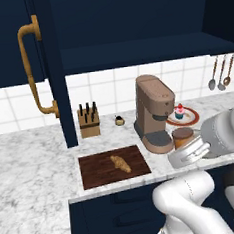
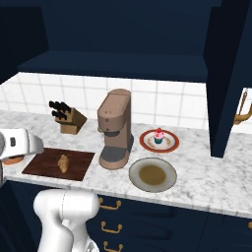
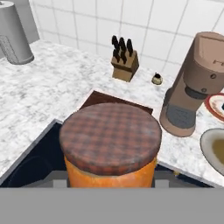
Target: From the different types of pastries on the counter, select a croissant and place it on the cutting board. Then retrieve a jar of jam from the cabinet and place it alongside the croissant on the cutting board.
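My gripper [image 1: 188, 151] is shut on the jar of jam [image 1: 182, 135], an orange jar with a brown checked lid [image 3: 110, 137]. It hangs in the air near the counter's front edge. The golden-brown croissant [image 1: 120, 163] lies in the middle of the dark wooden cutting board [image 1: 94, 175]. From the right base view the croissant [image 2: 63, 163] rests on the board [image 2: 42, 163] just right of my hand. In the hand view a strip of the cutting board [image 3: 105, 99] peeks out behind the lid. The navy cabinet door [image 1: 50, 69] stands open with its brass handle [image 1: 31, 71].
A brown coffee machine [image 1: 153, 113] stands right of the board, with a knife block [image 1: 89, 122] behind it. The cupcake [image 2: 158, 135] sits on a red-rimmed plate, and a beige plate [image 2: 152, 173] lies near the counter edge. Utensils [image 1: 220, 75] hang on the tiled wall.
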{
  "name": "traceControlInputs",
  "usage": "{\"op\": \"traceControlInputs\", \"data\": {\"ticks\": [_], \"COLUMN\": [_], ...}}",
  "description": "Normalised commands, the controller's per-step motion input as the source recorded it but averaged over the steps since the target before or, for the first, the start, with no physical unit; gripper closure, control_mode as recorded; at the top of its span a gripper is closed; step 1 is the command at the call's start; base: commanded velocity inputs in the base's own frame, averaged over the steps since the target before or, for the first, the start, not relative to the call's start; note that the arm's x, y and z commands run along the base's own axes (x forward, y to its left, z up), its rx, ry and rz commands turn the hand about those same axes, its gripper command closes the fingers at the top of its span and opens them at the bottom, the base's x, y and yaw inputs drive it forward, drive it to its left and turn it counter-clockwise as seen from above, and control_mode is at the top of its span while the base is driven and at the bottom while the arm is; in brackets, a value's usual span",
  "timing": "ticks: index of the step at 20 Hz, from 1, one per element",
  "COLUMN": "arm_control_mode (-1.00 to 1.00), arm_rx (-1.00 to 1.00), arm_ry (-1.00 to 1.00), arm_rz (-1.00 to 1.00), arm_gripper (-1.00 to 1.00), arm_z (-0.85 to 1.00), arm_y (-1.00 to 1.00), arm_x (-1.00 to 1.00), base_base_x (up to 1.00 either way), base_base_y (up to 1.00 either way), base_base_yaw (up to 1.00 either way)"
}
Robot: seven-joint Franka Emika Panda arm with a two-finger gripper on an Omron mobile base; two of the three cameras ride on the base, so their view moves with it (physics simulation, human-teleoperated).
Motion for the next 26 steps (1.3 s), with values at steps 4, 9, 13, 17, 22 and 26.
{"op": "traceControlInputs", "data": {"ticks": [4,9,13,17,22,26], "arm_control_mode": [-1.0,-1.0,-1.0,-1.0,-1.0,-1.0], "arm_rx": [0.16,0.14,0.13,-0.03,0.0,0.04], "arm_ry": [-0.47,-0.37,-0.14,0.02,-0.05,-0.11], "arm_rz": [0.18,0.11,0.03,-0.08,-0.08,-0.02], "arm_gripper": [1.0,1.0,1.0,1.0,1.0,1.0], "arm_z": [-0.94,-0.98,-0.92,-0.65,-0.49,-0.75], "arm_y": [0.0,0.01,0.28,0.84,0.2,-0.06], "arm_x": [0.03,0.0,0.03,0.12,0.01,0.01], "base_base_x": [0.0,0.0,0.0,0.0,0.0,0.0], "base_base_y": [0.0,0.0,0.0,0.0,0.0,0.0], "base_base_yaw": [0.0,0.0,0.0,0.0,0.0,0.0]}}
